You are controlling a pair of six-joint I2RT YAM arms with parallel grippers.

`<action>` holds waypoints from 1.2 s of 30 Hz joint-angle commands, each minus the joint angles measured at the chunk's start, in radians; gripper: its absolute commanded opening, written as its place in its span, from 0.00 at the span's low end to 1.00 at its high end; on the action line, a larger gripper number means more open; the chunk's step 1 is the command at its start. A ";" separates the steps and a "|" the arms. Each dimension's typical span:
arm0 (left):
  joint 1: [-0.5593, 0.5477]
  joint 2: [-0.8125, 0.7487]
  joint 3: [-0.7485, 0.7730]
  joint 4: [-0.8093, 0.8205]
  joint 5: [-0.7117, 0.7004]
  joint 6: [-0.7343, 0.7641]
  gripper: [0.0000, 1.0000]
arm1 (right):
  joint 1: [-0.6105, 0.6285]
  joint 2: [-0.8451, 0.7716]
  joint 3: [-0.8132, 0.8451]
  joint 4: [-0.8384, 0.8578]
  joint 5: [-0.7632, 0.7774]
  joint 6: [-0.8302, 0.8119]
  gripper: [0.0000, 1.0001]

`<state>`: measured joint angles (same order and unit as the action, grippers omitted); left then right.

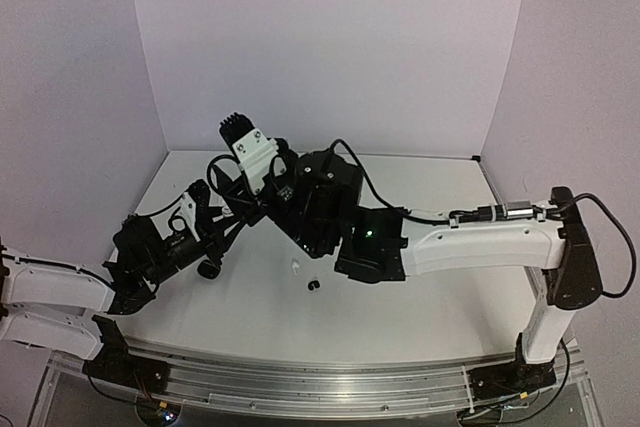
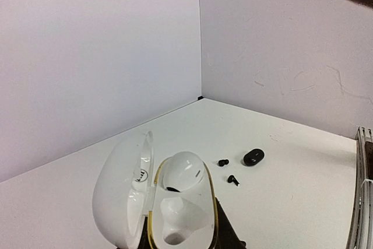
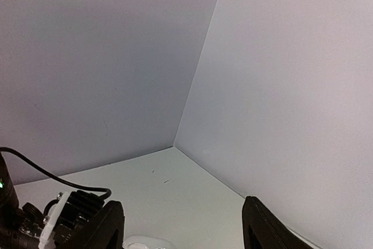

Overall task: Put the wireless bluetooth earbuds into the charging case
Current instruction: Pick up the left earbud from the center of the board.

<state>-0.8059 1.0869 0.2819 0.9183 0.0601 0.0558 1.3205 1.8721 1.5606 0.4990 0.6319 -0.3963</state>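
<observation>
White open case (image 2: 175,214); several black earbuds (image 2: 223,162) (image 2: 233,179); two black cases (image 2: 253,157)

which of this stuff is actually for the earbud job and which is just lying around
For the job:
- open white charging case
- black earbuds
- small white piece, likely a white earbud

Lying about for now:
- two black cases, sitting untouched
</observation>
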 commanded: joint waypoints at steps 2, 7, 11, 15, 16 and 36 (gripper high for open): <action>0.004 -0.020 0.039 0.005 -0.011 0.024 0.00 | -0.059 -0.108 0.118 -0.229 0.044 0.217 0.73; 0.016 -0.025 0.033 0.002 -0.050 0.052 0.00 | -0.224 -0.055 0.329 -0.764 -0.148 0.760 0.75; 0.027 -0.040 0.021 -0.006 -0.097 0.073 0.00 | -0.254 0.057 0.452 -1.038 -0.168 0.911 0.69; 0.043 -0.056 0.016 -0.038 -0.119 0.079 0.00 | -0.265 0.238 0.616 -1.248 -0.264 1.022 0.66; 0.047 -0.060 0.014 -0.041 -0.124 0.080 0.00 | -0.266 0.279 0.645 -1.298 -0.282 1.039 0.66; 0.086 -0.077 0.007 -0.066 -0.090 0.065 0.00 | -0.272 0.698 0.822 -1.444 -0.353 1.210 0.59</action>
<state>-0.7289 1.0271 0.2813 0.8534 -0.0450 0.1300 1.0515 2.5702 2.3372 -0.9287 0.2389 0.7795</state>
